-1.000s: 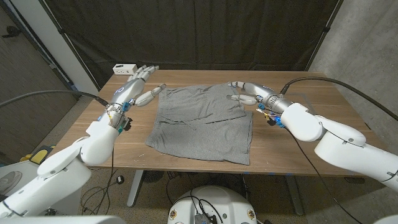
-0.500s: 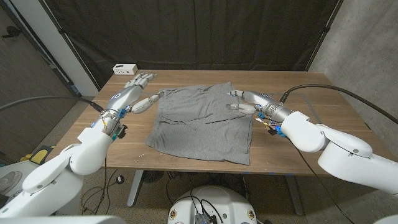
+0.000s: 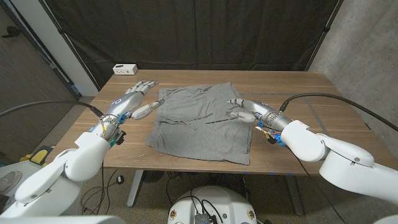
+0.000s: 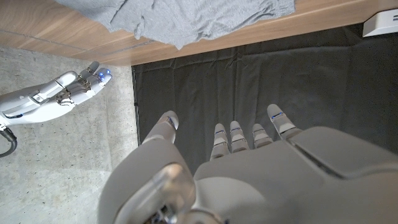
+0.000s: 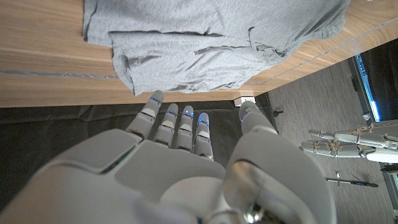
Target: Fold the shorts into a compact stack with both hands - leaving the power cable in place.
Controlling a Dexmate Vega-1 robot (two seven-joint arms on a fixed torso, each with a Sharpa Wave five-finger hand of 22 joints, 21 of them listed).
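Approaching the shorts (image 3: 202,121) mid-counter (image 3: 311,93), left hand (image 3: 138,99) and right hand (image 3: 244,109) fingers apart, empty; we judge each must next grip an edge.

No readable text, labels, brands or numbers in any view. The small white rectangular box (image 3: 125,68) at the far left corner of the wooden bench (image 3: 311,99) has dark marks on its side, too small to read. The plain grey fabric shorts (image 3: 202,121) carry no visible print or tag.
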